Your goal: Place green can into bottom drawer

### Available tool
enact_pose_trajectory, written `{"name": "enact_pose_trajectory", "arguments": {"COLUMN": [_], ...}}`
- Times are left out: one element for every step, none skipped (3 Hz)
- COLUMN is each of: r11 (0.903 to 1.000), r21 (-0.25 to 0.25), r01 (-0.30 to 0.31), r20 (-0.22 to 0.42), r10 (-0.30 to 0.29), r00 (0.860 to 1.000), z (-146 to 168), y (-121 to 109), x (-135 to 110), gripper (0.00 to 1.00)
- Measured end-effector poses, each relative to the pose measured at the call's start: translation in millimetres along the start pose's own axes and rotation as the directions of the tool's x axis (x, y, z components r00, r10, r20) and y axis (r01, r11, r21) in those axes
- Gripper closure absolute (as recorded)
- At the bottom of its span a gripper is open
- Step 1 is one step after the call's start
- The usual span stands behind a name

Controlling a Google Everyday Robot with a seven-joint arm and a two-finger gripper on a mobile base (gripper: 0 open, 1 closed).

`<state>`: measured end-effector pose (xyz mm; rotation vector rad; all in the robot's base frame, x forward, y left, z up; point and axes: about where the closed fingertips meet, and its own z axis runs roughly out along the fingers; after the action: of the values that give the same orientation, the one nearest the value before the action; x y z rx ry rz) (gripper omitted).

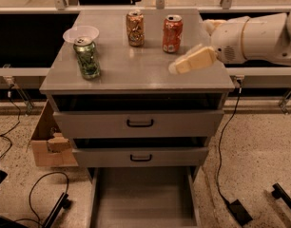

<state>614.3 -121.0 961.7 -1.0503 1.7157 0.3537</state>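
Green can (87,58) stands upright on the bench (136,75), clear across the top from the tool (193,61), well apart, with a clear bowl (81,33) just behind it. The tool hovers low over the bench's near corner; it is spread wide. Orange can (172,33) sits just beyond the tool, brown can (135,28) farther off. Bottom drawer (140,203) is open, well below the tool.

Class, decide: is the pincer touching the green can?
Apart. Camera view: the pincer hangs over the cabinet at right, bare top separating it from the green can at left.
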Motion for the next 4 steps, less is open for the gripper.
{"name": "enact_pose_trajectory", "arguments": {"r11": [0.9945, 0.9919, 0.991, 0.9817], "r21": [-0.087, -0.097, -0.107, -0.178], "r01": [0.058, 0.081, 0.081, 0.067], "r20": [0.191, 0.216, 0.222, 0.245], "r10": [-0.041, -0.059, -0.056, -0.022], "r00": [0.981, 0.975, 0.973, 0.969], "z": [43, 50, 57, 97], "y": [12, 15, 15, 26], "x": [-40, -44, -44, -43], "gripper": [0.0, 0.0, 0.0, 0.0]}}
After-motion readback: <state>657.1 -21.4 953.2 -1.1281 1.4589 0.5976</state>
